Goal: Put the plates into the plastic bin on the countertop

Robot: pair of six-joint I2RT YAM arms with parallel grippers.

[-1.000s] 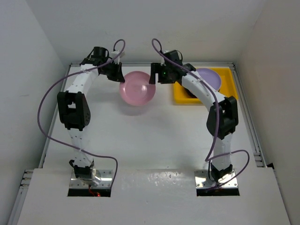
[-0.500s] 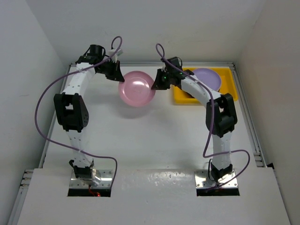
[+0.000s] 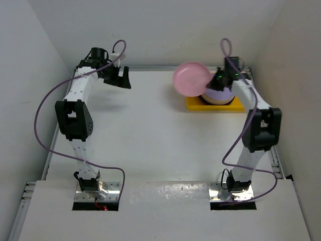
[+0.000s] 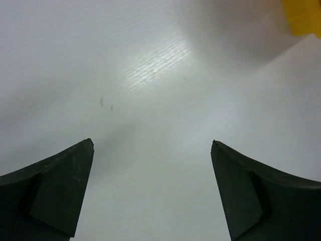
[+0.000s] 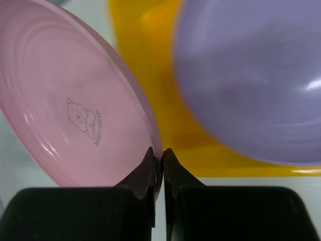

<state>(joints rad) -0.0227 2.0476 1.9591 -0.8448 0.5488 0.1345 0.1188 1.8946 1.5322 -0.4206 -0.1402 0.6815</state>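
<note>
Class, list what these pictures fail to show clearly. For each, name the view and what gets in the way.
- Top view: what lies under the purple plate in the bin. That plate, the pink plate and the right arm cover it.
- Right wrist view: the purple plate's outline, blurred and cut off by the picture's edge.
- Left wrist view: most of the bin. Only a corner shows.

Bright even light, glare streak on countertop point(image 4: 155, 65) (left wrist view), purple plate point(image 5: 251, 80) blurred, soft shadows

A pink plate point(image 5: 70, 85) with small printed bear mark; plain purple plate point(image 5: 251, 75); bright yellow plastic bin point(image 5: 156, 90); white countertop point(image 4: 150, 75).
</note>
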